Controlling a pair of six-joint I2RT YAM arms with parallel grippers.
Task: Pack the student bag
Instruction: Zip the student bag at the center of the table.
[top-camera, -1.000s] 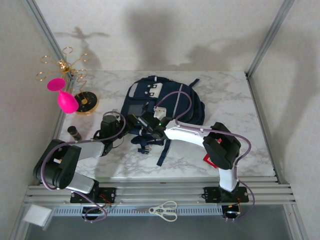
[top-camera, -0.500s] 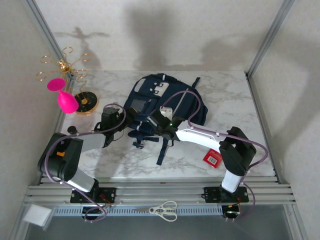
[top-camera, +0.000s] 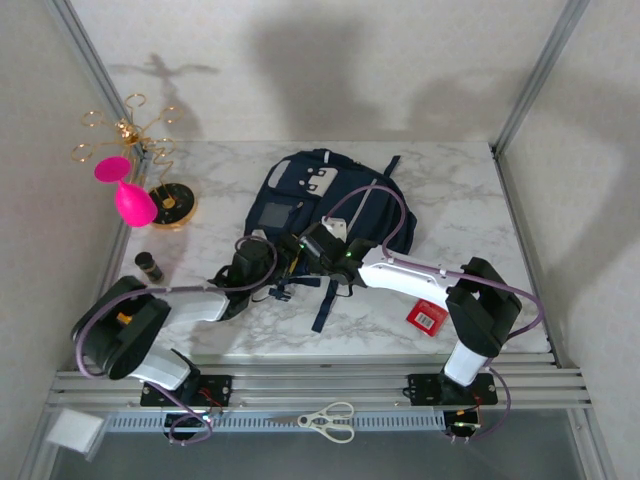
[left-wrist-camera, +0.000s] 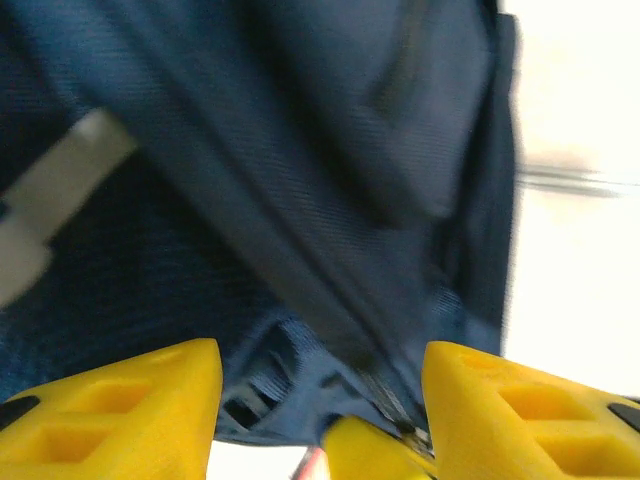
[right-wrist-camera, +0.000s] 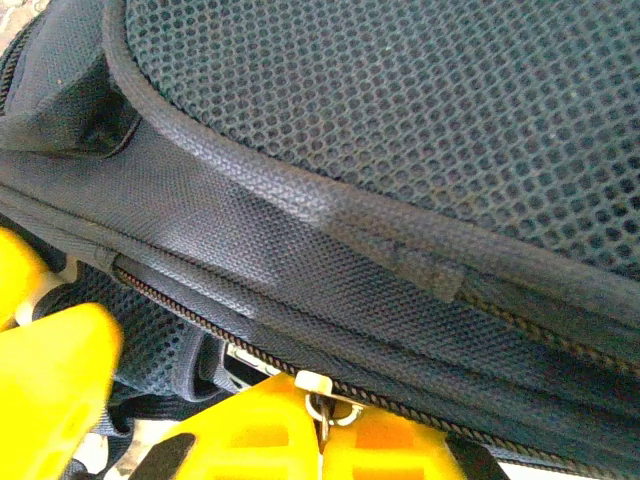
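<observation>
Okay, checking in from the remote station. The student bag (top-camera: 345, 180) lies flat in the middle of the white, grey-veined marble table (top-camera: 470, 200), with its rounded top toward the back wall and its dark straps (top-camera: 325, 300) trailing toward the arm bases. Both arms meet at its near edge.

The right wrist cam gives me a great close-up: coarse navy weave, a honeycomb mesh panel (right-wrist-camera: 420, 110) with a thick piped rim, and a line of fine zipper teeth (right-wrist-camera: 200, 315) running under it. My right gripper (right-wrist-camera: 320, 430) has its blocky yellow plastic fingers pressed together on the small metal zipper pull (right-wrist-camera: 322, 400).

The left gripper (left-wrist-camera: 320, 365) has its fingers well apart. They're chunky yellow blocks with square recesses, with bunched navy fabric and a flat pale stripe (left-wrist-camera: 60, 190) just ahead of them. That view is blurry, so I can't tell if they touch the cloth.

Off to the left sit a gold wire stand (top-camera: 125, 135), a glossy pink teardrop shape (top-camera: 133, 203) and a small dark bottle (top-camera: 150, 266). A red packet (top-camera: 427, 316) lies by the right arm.
</observation>
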